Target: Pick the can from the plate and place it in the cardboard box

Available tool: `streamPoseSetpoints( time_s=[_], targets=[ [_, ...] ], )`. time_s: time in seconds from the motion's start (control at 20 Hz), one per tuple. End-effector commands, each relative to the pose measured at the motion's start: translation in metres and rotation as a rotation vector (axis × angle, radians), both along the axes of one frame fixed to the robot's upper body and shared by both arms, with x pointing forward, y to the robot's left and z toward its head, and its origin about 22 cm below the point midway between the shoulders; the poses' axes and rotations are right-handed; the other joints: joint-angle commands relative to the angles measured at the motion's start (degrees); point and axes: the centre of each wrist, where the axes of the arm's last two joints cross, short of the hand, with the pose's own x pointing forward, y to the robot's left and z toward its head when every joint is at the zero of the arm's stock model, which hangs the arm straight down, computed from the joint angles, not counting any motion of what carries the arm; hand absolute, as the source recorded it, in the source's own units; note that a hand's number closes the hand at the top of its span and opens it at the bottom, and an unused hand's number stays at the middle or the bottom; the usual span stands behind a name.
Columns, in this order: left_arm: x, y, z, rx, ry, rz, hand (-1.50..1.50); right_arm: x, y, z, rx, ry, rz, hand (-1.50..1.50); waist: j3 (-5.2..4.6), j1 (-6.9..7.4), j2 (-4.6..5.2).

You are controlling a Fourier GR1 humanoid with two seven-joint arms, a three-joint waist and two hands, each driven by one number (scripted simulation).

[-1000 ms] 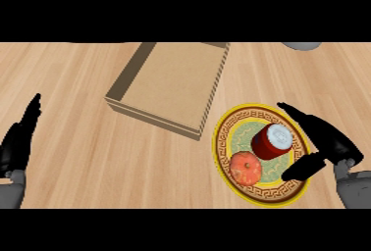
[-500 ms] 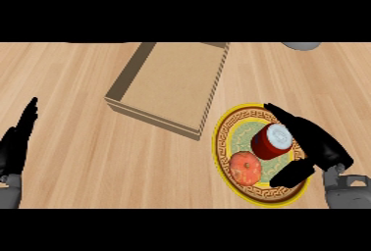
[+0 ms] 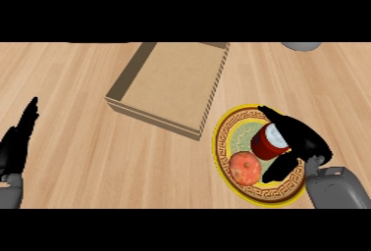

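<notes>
A red can [image 3: 267, 142] with a pale top stands upright on the yellow-rimmed patterned plate [image 3: 230, 131] at the right. My right hand [image 3: 303, 138] wraps round the can from the right, fingers over its far side and the thumb below it; the can rests on the plate. The cardboard box [image 3: 172, 83] stands open behind and left of the plate. At the left edge my left hand [image 3: 17, 144] rests open, fingers up.
An orange-red round fruit [image 3: 246, 167] sits on the plate just in front of the can, beside my thumb. A grey object [image 3: 301, 46] shows at the far right edge. Bare wooden counter lies between the box and my left hand.
My right hand has moved left over the plate and its fingers have closed in round the can. The left hand has stayed where it was.
</notes>
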Motion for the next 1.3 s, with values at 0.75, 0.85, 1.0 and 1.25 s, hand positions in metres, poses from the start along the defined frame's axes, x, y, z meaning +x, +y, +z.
streamPoseSetpoints(
  time_s=[0.75,0.85,1.0,1.25],
  targets=[
    [0.023,-0.010,0.024,-0.003,-0.019,-0.029,0.00,0.062,-0.030,0.019,-0.215,-0.379,0.076,1.50,0.30,1.43,0.84],
    [0.012,-0.017,0.002,-0.011,-0.026,-0.056,0.00,0.070,-0.034,0.033,-0.201,-0.423,0.243,1.50,0.31,3.00,1.28],
    [0.013,-0.030,0.001,0.003,-0.036,-0.083,0.00,0.086,-0.062,0.057,-0.205,-0.485,0.374,1.50,0.46,4.90,2.01],
    [0.023,-0.027,0.011,0.015,-0.031,-0.070,0.00,0.121,-0.090,0.082,-0.168,-0.642,0.404,1.50,0.40,4.31,1.77]
  ],
)
